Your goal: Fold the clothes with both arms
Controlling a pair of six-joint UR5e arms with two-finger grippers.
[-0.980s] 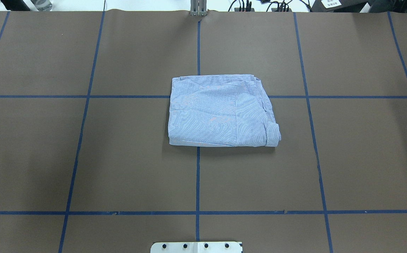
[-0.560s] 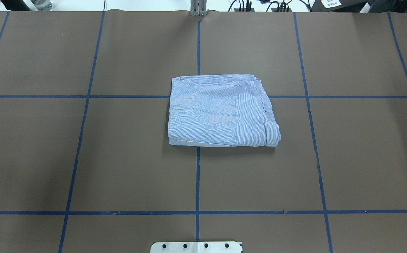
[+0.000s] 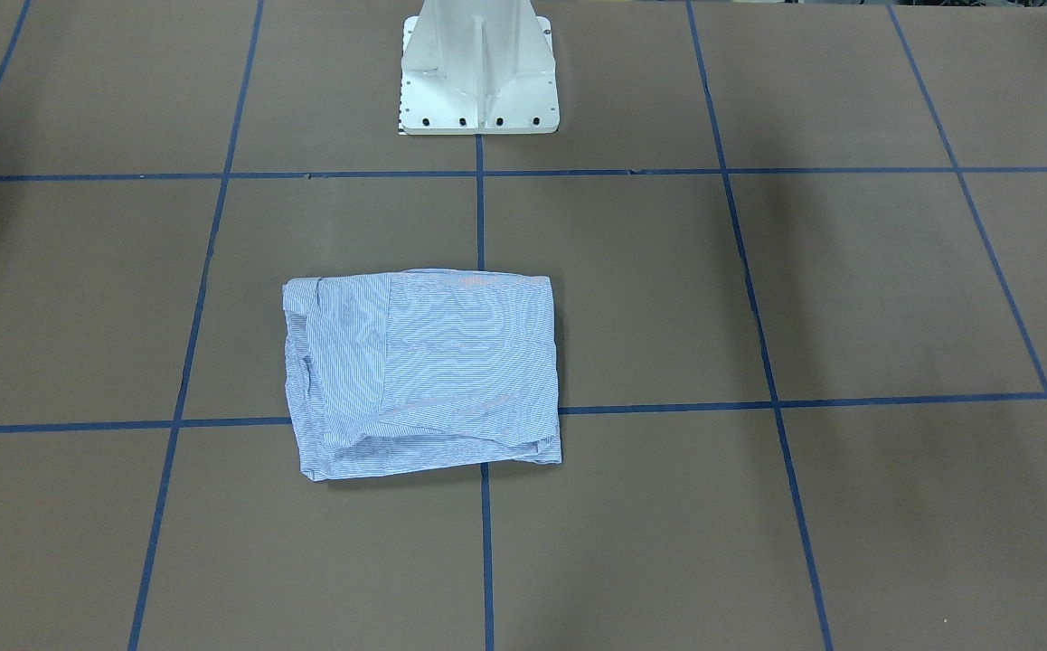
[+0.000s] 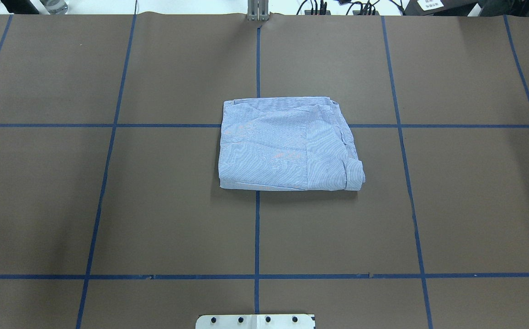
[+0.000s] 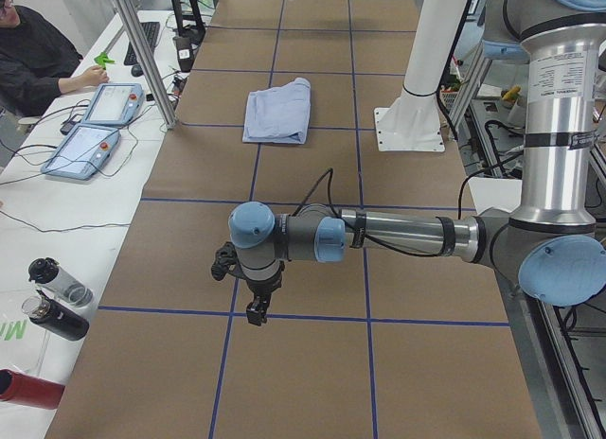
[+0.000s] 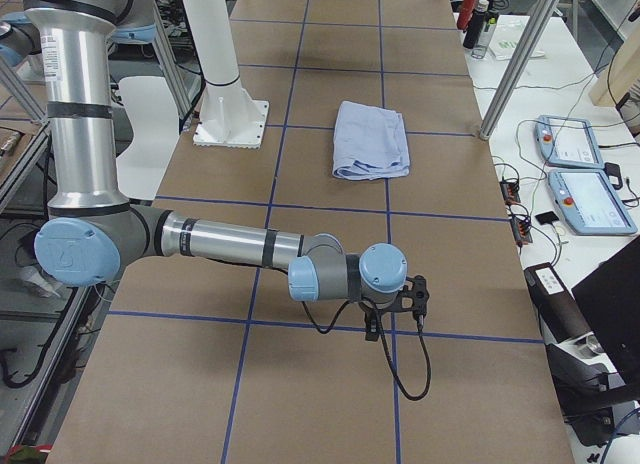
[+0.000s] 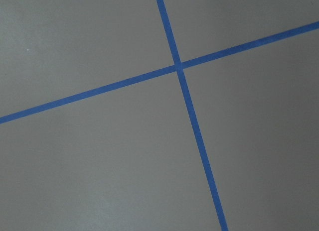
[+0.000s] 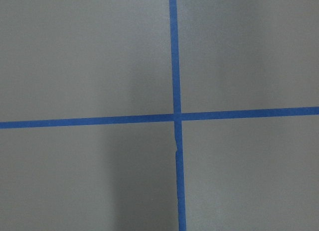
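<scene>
You saw the folded shirt [image 4: 287,144] lying well apart from the left claw [image 5: 257,312] and right claw [image 6: 372,331]. The right claw was wide open; you couldn't tell the left claw's spread.

**Table** [image 4: 109,205]: long flat top, wholly covered in brown paper [image 4: 474,205] and marked into large rectangles by blue tape lines [image 4: 257,228].

**On it:**
- One folded shirt [image 4: 283,146], light blue-and-white fine stripe. It is a squarish bundle lying flat over a tape crossing at mid-table, with a rolled edge at its near right corner as seen from overhead.
- White pedestal base plate [image 3: 476,117], bolted, at the centre of the near edge.
</scene>
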